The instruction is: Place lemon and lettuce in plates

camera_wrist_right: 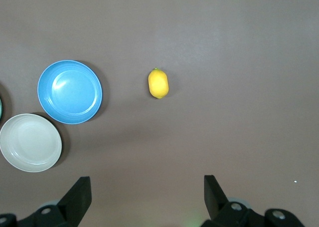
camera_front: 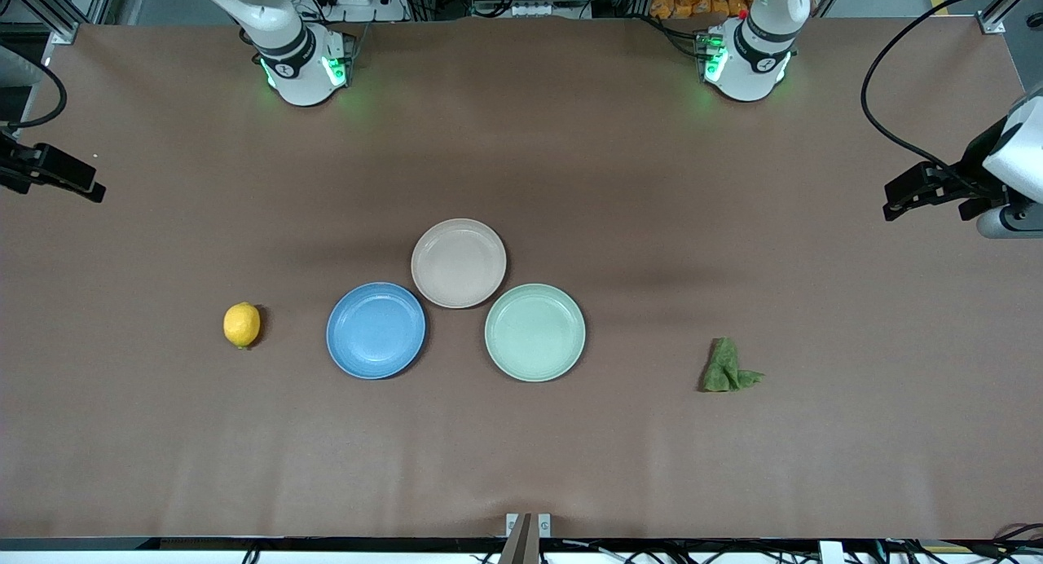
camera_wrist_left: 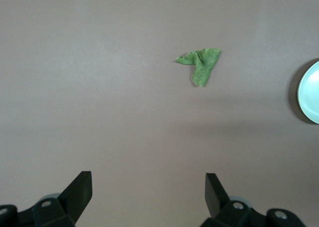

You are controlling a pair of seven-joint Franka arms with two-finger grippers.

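Note:
The yellow lemon [camera_front: 242, 325] lies on the brown table toward the right arm's end, beside the empty blue plate [camera_front: 376, 330]. The empty beige-pink plate [camera_front: 458, 262] touches the blue one and lies farther from the front camera. The green lettuce [camera_front: 728, 367] lies toward the left arm's end. My right gripper [camera_front: 96, 191] hangs open and empty over its end of the table; its wrist view shows the gripper [camera_wrist_right: 147, 187], the lemon [camera_wrist_right: 158, 83] and both plates [camera_wrist_right: 70, 92] [camera_wrist_right: 30, 142]. My left gripper [camera_front: 890, 205] hangs open and empty over its end; its wrist view shows the gripper [camera_wrist_left: 148, 184] and the lettuce [camera_wrist_left: 201, 65].
An empty pale mint green plate [camera_front: 534, 332] lies beside the blue and beige-pink plates, toward the lettuce; its edge shows in the left wrist view [camera_wrist_left: 311, 92]. A small bracket [camera_front: 527, 525] sits at the table edge nearest the front camera.

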